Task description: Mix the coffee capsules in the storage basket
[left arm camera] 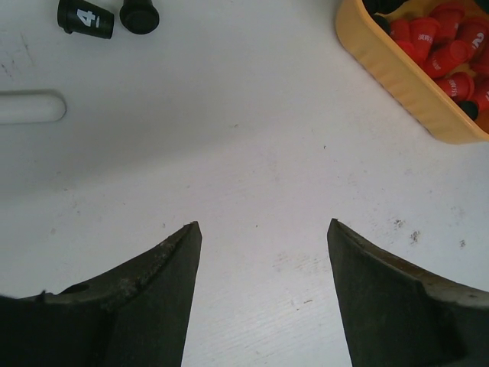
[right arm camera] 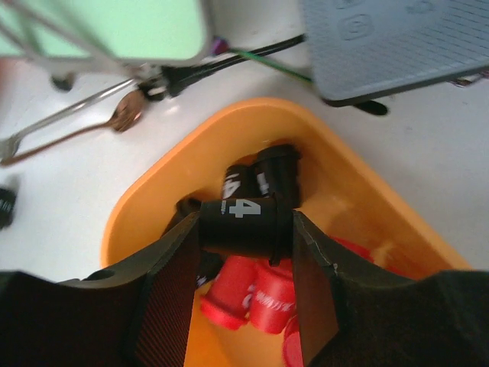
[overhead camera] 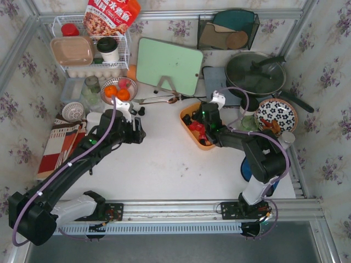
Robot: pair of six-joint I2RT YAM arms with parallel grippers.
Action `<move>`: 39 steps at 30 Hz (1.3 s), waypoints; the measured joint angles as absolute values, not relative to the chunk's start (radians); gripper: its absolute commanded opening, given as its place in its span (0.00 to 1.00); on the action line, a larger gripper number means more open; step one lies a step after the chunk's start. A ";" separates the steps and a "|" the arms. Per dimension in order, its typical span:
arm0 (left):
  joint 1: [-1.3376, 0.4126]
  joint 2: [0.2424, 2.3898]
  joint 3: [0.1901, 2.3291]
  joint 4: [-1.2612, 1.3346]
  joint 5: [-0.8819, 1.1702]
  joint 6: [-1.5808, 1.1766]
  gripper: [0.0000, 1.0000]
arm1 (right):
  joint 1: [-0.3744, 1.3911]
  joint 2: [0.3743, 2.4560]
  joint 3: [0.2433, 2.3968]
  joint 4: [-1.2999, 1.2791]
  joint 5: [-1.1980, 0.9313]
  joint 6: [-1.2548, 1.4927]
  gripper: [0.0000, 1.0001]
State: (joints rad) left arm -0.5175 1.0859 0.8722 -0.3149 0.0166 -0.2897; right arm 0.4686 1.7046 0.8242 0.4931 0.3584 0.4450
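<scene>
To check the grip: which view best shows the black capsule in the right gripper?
Right wrist view: the black capsule sits large in the right gripper. Top view: the gripper hides it. Left wrist view: not in frame.

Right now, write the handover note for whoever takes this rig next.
Left gripper: open, empty, above the white table.
Right gripper: shut on a black cup-shaped plastic capsule over the shallow orange plastic basket.
Glossy red capsules cluster near that gripper, other black capsules at the far end; two more black capsules lie on the table outside.
Done: little mixing shows. Left: spread black among red.
</scene>
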 measured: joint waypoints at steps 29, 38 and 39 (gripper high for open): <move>-0.382 1.391 1.007 -0.260 -0.005 -0.300 0.69 | 0.450 1.440 0.708 0.422 0.385 0.307 0.73; -0.265 1.726 1.241 -0.245 0.087 -0.322 0.67 | 0.458 1.303 0.589 0.422 0.287 0.248 0.68; -0.255 1.750 1.264 -0.245 0.091 -0.329 0.66 | 0.458 1.290 0.579 0.422 0.276 0.247 0.67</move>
State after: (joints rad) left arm -0.2546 1.7504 1.2644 -0.2447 0.0914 -0.3286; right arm 0.4580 1.2900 0.5789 0.4225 0.2760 0.2470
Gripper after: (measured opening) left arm 0.674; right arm 0.705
